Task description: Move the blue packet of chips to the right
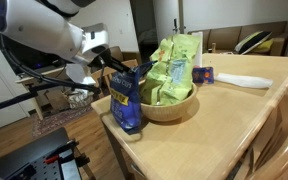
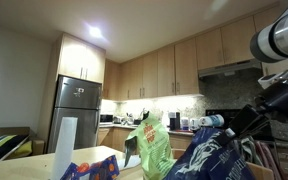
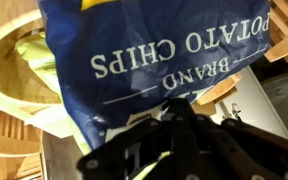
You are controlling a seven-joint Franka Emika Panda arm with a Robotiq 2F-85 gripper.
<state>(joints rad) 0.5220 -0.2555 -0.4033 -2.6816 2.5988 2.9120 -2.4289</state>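
Blue bag (image 1: 127, 100) sits beside the bowl (image 1: 174, 108) at the table (image 1: 234, 120) corner in an exterior view, claw (image 1: 122, 68) at its top. In an exterior view the bag (image 2: 214, 158) looms under the claw. Wrist view: claw clamped tight on its edge. Grasp done; the move right looks made.

Beside blue packet of chips (image 1: 127, 100), wooden bowl (image 1: 174, 108) blocks; other things on tabletop (image 1: 246, 112) beyond
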